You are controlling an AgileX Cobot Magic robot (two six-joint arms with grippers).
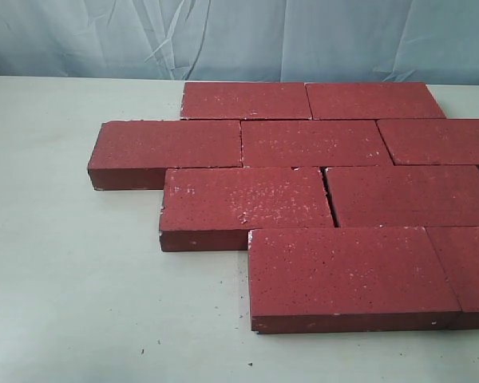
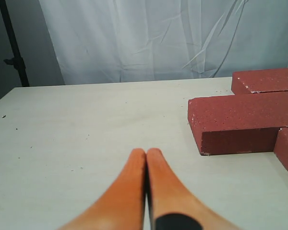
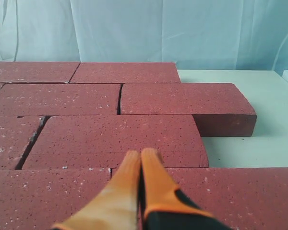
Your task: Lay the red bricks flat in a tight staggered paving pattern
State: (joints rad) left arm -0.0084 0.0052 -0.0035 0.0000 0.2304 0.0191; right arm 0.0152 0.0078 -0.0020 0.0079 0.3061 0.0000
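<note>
The red bricks (image 1: 311,144) lie flat on the pale table (image 1: 64,279) in four staggered rows, edges touching but for a thin gap in the third row from the far side. They run off the right of the exterior view. The left gripper (image 2: 146,153) hangs over bare table left of the bricks, fingers pressed together. The right gripper (image 3: 140,154) — likewise closed, empty — hangs above the bricks.
</note>
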